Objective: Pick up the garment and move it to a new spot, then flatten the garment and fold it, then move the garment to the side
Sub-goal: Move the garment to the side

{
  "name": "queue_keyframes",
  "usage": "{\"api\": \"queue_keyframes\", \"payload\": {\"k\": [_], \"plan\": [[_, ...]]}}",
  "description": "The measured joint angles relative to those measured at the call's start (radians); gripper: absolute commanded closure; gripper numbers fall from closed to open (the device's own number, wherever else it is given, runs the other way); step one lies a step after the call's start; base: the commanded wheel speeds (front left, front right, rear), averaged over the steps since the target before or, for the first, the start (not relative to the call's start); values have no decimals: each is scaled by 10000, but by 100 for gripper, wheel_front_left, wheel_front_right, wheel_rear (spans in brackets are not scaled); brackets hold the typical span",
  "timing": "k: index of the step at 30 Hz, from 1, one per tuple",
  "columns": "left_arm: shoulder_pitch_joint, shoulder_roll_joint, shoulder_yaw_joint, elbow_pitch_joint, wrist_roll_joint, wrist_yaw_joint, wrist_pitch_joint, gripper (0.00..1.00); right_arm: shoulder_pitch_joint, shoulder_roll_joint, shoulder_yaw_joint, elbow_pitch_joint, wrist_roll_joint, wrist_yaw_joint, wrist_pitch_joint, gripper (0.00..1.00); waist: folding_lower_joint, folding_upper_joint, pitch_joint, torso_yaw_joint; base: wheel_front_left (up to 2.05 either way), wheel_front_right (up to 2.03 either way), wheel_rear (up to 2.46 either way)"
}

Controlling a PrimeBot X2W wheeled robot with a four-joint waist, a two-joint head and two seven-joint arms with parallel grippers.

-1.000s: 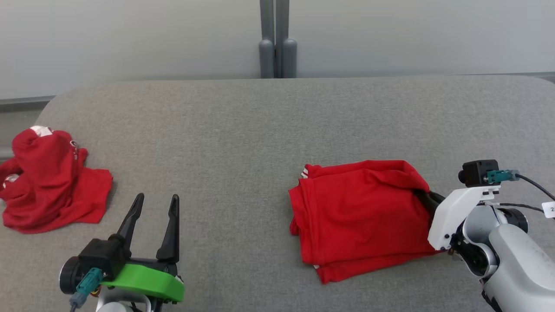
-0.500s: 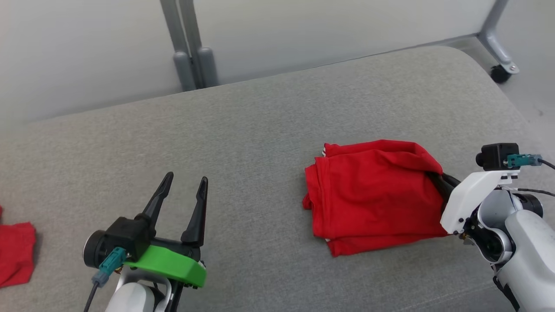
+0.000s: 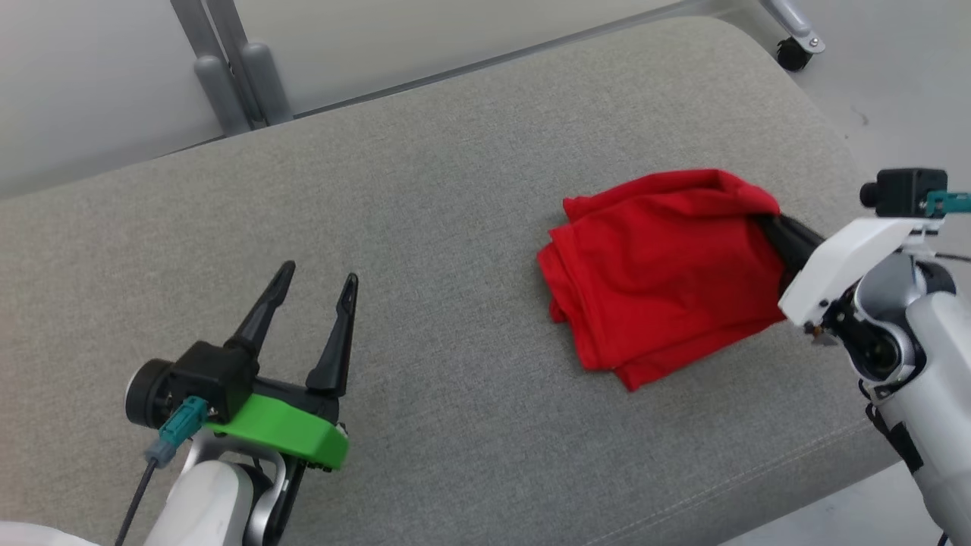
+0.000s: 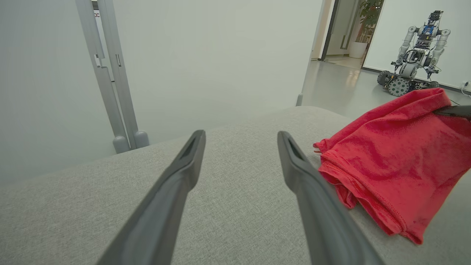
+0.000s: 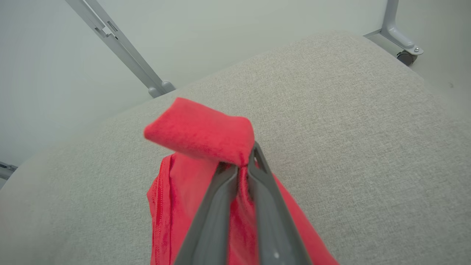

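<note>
One red garment (image 3: 667,265) is pinched in the right jaws; left jaws open, well apart.

The garment (image 3: 667,265) is plain red, the counter (image 3: 455,174) is flecked grey, and the left gripper (image 3: 318,273) is black and green.

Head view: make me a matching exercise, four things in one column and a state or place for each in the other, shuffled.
1 left gripper
2 right gripper
3 garment
4 caster

A red, folded
B open, empty
C on the floor
D shut on the garment

Pairs: 1-B, 2-D, 3-A, 4-C
</note>
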Motion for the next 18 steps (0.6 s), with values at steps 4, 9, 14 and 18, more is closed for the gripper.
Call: {"api": "queue_keyframes", "payload": {"k": [4,9,14,18], "plan": [[-320,316,56,-376,196,0,307,0,-958,-167,10,353,286,0,-42,100,0,0,589,35,0,0,0],[-685,648,119,-855,330,29,660,0,-2332,-742,56,1011,410,-2,-40,100,0,0,1498,231,0,0,0],[-994,840,153,-1264,414,44,880,0,-3474,-1526,176,1935,516,-2,-33,100,1,0,2469,503,0,0,0],[-1115,978,192,-1463,443,104,957,0,-4269,-2029,150,2976,485,0,-75,100,1,0,3166,733,0,0,0]]}}
